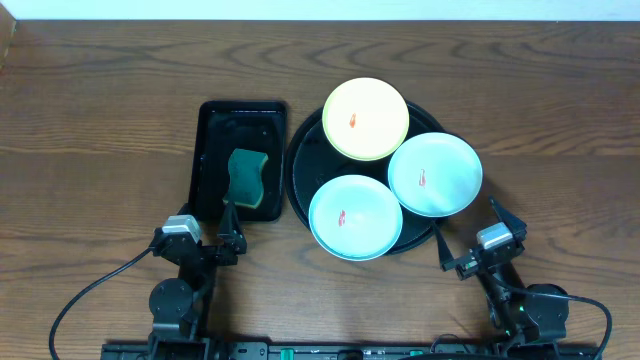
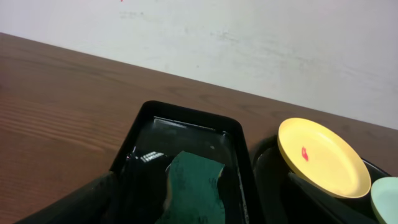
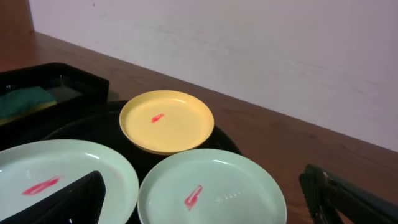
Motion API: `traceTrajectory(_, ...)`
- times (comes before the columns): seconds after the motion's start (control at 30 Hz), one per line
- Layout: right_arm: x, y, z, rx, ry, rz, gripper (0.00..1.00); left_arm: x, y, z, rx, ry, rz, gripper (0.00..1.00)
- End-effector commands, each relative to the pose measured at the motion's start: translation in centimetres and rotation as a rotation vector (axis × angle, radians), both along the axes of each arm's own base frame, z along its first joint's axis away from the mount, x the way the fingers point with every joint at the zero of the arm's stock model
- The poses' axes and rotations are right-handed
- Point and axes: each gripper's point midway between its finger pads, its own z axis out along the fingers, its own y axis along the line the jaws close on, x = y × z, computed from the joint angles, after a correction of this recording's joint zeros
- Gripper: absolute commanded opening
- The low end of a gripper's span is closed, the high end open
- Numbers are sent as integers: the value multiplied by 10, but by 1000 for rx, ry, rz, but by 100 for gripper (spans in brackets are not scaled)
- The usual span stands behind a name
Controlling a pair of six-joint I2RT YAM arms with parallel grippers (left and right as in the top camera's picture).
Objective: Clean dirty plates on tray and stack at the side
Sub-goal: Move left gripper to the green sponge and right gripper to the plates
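The round black tray [image 1: 299, 165] holds three plates, each with a small red smear. The pale yellow plate [image 1: 366, 119] is at the back. One mint-blue plate [image 1: 435, 175] is at the right and another mint-blue plate [image 1: 356, 217] is at the front left. My left gripper [image 1: 205, 228] is open and empty just in front of the rectangular tray. My right gripper [image 1: 468, 232] is open and empty at the round tray's front right. In the right wrist view the right gripper [image 3: 211, 204] faces the right mint plate [image 3: 211, 186], with the yellow plate [image 3: 166, 121] behind.
A smaller rectangular black tray [image 1: 212, 150] left of the round tray holds a green sponge [image 1: 248, 180], which lies between the left fingers in the left wrist view [image 2: 196, 186]. Wet patches glint in that tray. Brown table surrounds both trays.
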Motion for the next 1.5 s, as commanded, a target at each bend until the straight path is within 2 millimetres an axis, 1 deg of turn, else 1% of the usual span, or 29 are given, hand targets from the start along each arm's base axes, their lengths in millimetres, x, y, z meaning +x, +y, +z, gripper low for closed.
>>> traceTrajectory(0.0,0,0,-1,-10,1,5,99,-1,4,-15,22,55,18,84)
traceTrajectory(1.0,0,1,-1,-9,1,5,99,-1,4,-15,22,55,18,84)
traceTrajectory(1.07,0,0,-1,-9,1,5,99,0,3,-10,18,34,15,84)
traceTrajectory(1.17,-1,3,10,-4,-48,19,99,-1,-3,-8,-14,28,-16,84)
traceTrajectory(1.3,-3,7,15,-3,-67,47,99,-2,-15,-8,-46,31,-83,84)
traceTrajectory(1.4,-3,7,24,0,-106,47,99,-2,-16,-7,-46,26,-89,84)
traceTrajectory(1.47,-5,10,30,16,-127,65,99,-1,-16,0,-47,-4,-90,84)
